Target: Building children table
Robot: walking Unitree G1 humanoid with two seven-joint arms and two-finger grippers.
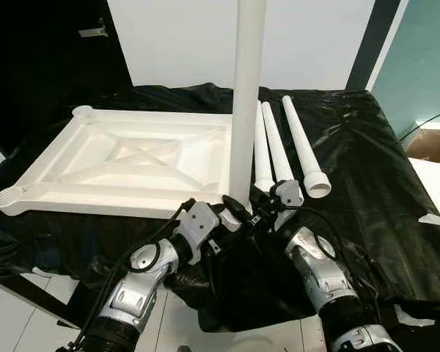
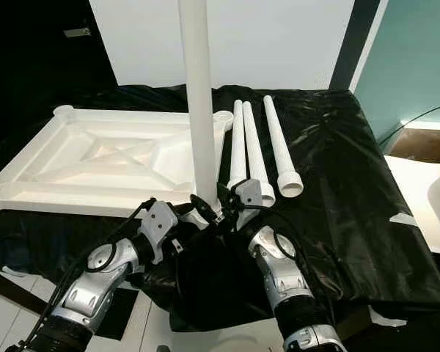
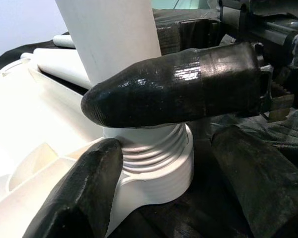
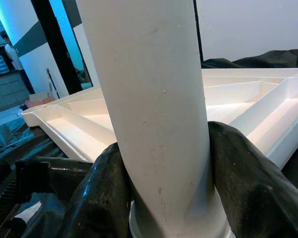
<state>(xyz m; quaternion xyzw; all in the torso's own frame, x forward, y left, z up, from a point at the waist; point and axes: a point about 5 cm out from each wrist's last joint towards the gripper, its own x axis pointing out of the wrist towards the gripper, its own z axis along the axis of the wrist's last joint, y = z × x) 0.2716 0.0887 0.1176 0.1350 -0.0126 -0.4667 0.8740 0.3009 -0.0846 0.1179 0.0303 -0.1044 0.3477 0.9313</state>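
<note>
Right gripper's (image 1: pixel 258 213) fingers pinch the upright table leg (image 1: pixel 246 103); left gripper's (image 1: pixel 231 211) fingers straddle its threaded base.

White table leg (image 1: pixel 247 95) stood upright at the near right corner of an upturned white tabletop (image 1: pixel 125 165).

The tabletop lay ribbed side up on a black plastic sheet (image 1: pixel 367 176). Both silver arms reached in from below: the left gripper (image 1: pixel 231 209) and the right gripper (image 1: pixel 260 213) met at the leg's base. Three spare white legs (image 1: pixel 282 147) lay side by side just right of the upright one.
</note>
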